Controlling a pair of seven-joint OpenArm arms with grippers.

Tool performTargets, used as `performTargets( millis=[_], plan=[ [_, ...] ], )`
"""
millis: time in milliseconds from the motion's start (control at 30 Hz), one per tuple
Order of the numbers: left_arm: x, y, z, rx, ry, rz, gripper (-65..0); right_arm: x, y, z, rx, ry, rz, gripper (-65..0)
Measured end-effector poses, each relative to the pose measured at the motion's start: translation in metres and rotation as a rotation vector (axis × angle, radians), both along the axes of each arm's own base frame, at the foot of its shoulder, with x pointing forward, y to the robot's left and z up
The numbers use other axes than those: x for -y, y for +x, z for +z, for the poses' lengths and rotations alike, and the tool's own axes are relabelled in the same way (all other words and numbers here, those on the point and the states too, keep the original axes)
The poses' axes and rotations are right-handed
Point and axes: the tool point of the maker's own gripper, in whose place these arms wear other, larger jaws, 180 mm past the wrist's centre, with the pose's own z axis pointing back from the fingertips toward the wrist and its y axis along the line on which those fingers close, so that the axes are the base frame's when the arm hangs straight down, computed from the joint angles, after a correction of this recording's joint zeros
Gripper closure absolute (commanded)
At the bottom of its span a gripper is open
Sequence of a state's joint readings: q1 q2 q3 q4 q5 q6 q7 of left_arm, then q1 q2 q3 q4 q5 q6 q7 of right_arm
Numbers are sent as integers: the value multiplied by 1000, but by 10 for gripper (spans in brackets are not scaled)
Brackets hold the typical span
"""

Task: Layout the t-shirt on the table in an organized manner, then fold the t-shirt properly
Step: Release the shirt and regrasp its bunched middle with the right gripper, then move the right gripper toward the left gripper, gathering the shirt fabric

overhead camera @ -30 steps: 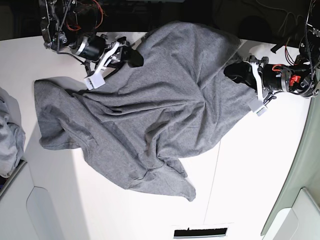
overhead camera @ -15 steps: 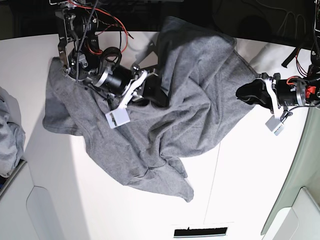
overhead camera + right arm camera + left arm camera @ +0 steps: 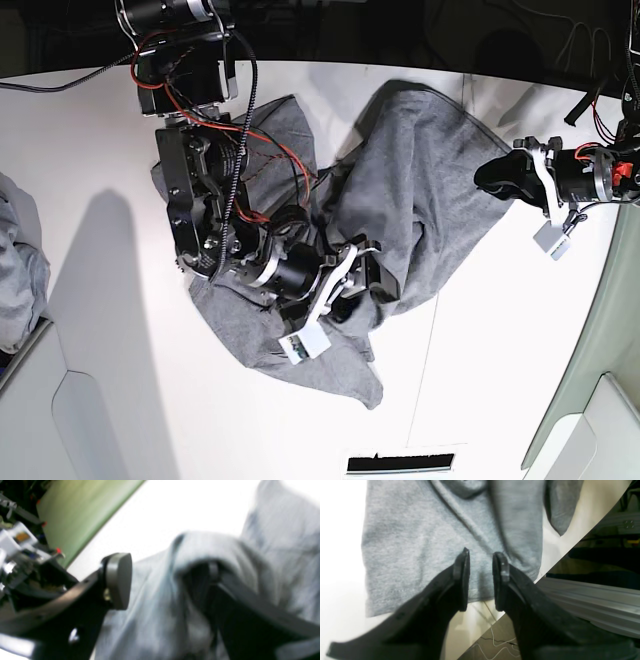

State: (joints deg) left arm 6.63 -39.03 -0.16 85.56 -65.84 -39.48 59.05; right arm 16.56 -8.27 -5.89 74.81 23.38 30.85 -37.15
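Note:
The heather-grey t-shirt (image 3: pixel 420 190) lies bunched in the middle of the white table (image 3: pixel 90 150), its left part piled up under my right arm. My right gripper (image 3: pixel 365 282) reaches over the bunch with its jaws wide open. In the right wrist view, a fold of the t-shirt (image 3: pixel 200 547) drapes over one finger of the right gripper (image 3: pixel 165 580), and the other pad (image 3: pixel 118 580) is bare. My left gripper (image 3: pixel 497 175) is at the shirt's right edge. In the left wrist view, the left gripper (image 3: pixel 481 562) hovers over the hem (image 3: pixel 407 597), jaws a narrow gap apart and gripping nothing.
A lighter bluish-grey cloth pile (image 3: pixel 15 270) sits at the table's left edge. A thin dark seam (image 3: pixel 428 350) runs across the tabletop. A dark slot (image 3: pixel 400 464) lies at the near edge. White bins stand at the bottom left (image 3: pixel 85 425) and bottom right (image 3: pixel 605 420).
My right arm swung from the back-left edge out over the table's middle, dragging the shirt's left side into a bunch, and its jaws now stand wide. The left gripper drew slightly outward.

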Motion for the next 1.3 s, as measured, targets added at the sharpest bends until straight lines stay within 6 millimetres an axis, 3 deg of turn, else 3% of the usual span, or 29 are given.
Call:
performTargets(
  millis=[167,267,400,467,600,667,833,967,1100,1300],
  plan=[
    [1,1,0,5,-5,3,-185,3,-47,-43,-171,-28,51,-371],
    [1,3,2,17,-10,10,-185,20,-73,-52,-205,-4,43,-371],
    [3,8,5,40,-27,23,-185,47,-93,-57,-189,-48,19,-371],
    [5,8,5,44,-35,26,-185,46,-108,-58,-202,-34,23,-371],
    [22,9,2,48,-82,33,-185,45,-145,-81,-296,-38,40,-371],
    [32,10,0,52,-104,38,-185,48,-153,-86,-315,-45,42,-371],
    [46,9,-6,53,-120,40,-185,67,-144,-98,-261,-162,17,-371],
    [45,9,-6,53,-119,40,-185,98,-132,-113,-249,-247,-48,-371],
    [44,10,-7,54,-104,36,-185,143,-93,-122,-208,-388,-139,-371],
    [42,8,-11,50,-82,31,-185,222,-34,-107,-165,-525,-295,-371]
  ],
)
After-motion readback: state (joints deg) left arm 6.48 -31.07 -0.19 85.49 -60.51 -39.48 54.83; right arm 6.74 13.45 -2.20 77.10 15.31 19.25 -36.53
